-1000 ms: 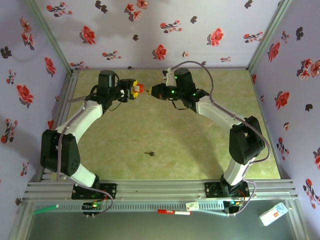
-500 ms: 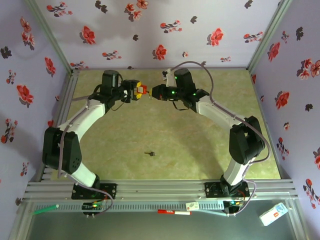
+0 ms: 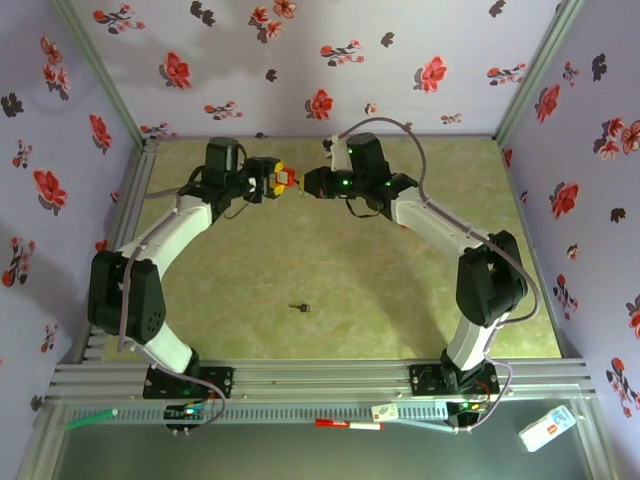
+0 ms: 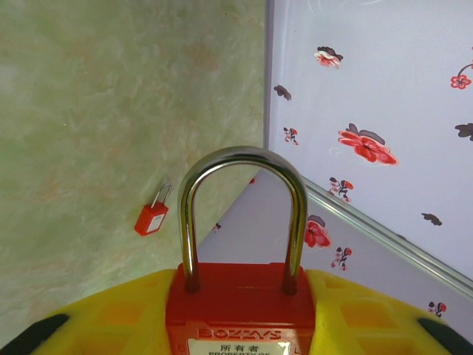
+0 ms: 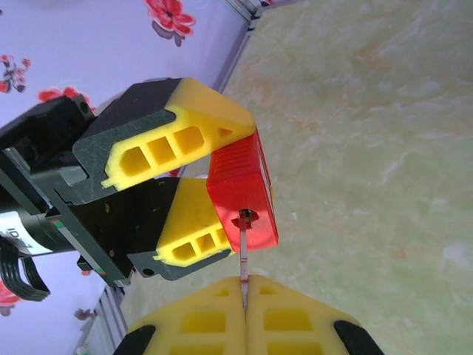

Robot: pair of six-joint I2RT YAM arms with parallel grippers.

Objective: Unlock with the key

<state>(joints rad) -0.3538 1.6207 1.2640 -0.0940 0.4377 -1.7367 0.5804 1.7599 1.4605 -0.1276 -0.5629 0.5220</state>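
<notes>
Right wrist view: the left gripper (image 5: 233, 174) is clamped on the red padlock (image 5: 240, 185). The right gripper (image 5: 244, 285) is pinched on the key (image 5: 242, 255), whose tip is at the keyhole (image 5: 244, 215), 12 o'clock. The key should be held straight, seated fully, then turned.

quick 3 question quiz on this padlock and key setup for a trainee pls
1. True or false: the jaws of the left gripper are empty.
2. Which gripper's jaws pinch the key at the keyhole of the red padlock? A left, B right.
3. Fill in: a second, smaller padlock lies on the ____.

Key: 1 false, it holds the red padlock; 2 B, the right gripper; 3 table.
</notes>
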